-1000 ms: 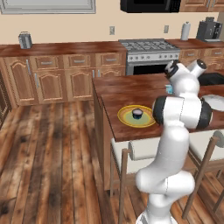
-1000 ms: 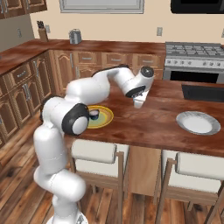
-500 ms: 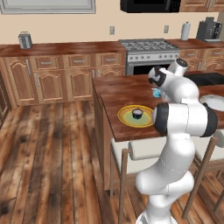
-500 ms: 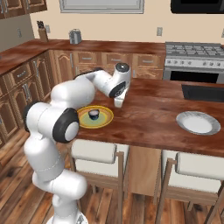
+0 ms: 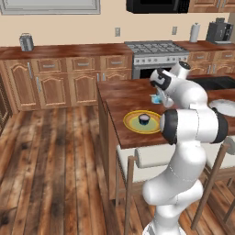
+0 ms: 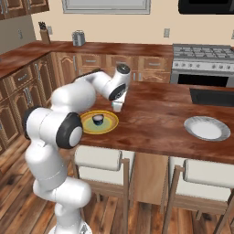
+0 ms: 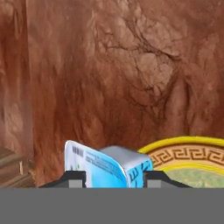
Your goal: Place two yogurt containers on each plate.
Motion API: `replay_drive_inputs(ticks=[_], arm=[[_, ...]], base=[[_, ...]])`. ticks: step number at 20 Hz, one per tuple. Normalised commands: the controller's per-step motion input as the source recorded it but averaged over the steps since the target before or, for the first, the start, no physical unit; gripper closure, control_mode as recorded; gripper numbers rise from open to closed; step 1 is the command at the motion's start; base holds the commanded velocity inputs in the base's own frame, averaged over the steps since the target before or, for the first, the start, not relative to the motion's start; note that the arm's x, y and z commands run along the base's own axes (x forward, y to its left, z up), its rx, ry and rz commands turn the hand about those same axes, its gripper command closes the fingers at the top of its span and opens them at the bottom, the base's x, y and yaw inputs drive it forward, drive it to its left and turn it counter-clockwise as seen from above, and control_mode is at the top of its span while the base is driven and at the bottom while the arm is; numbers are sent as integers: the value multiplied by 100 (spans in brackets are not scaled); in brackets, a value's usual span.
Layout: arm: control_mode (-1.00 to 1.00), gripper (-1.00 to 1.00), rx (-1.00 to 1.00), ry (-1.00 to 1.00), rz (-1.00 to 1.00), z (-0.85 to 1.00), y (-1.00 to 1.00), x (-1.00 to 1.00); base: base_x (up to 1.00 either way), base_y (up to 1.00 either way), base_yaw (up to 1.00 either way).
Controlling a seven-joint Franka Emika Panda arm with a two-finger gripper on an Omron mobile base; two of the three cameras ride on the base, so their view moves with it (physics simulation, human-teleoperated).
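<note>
Light-blue yogurt cup [image 7: 105, 166] between the hand's [image 7: 113, 178] fingertips, beside yellow-rimmed plate [image 7: 192, 148].

surface [image 6: 160, 119]: reddish-brown wood, coarse grain, dull sheen | yellow-rimmed plate [image 6: 111, 122]: glazed, patterned border | white-grey plate [image 6: 208, 128]: smooth, glossy | light-blue yogurt container [image 7: 107, 168]: translucent plastic, printed label | floor [image 5: 55, 165]: dark wood planks | stove [image 5: 153, 48]: brushed metal

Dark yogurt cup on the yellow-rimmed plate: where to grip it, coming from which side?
Pinch the dark yogurt cup across its side walls, coming straight down. It stands upright near the middle of the yellow-rimmed plate, with bare plate all round, so fingers fit either side. The gripper holds a light-blue yogurt container now.
</note>
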Motion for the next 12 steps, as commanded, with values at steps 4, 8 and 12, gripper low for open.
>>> replay_drive_inputs(ticks=[4,8,12], arm=[[-100,100,16,0,40,-20,0,-10],[-100,100,4,0,42,-22,0,-12],[-100,100,0,0,39,-18,2,-12]], base=[[0,0,0],[0,0,0],[0,0,0]])
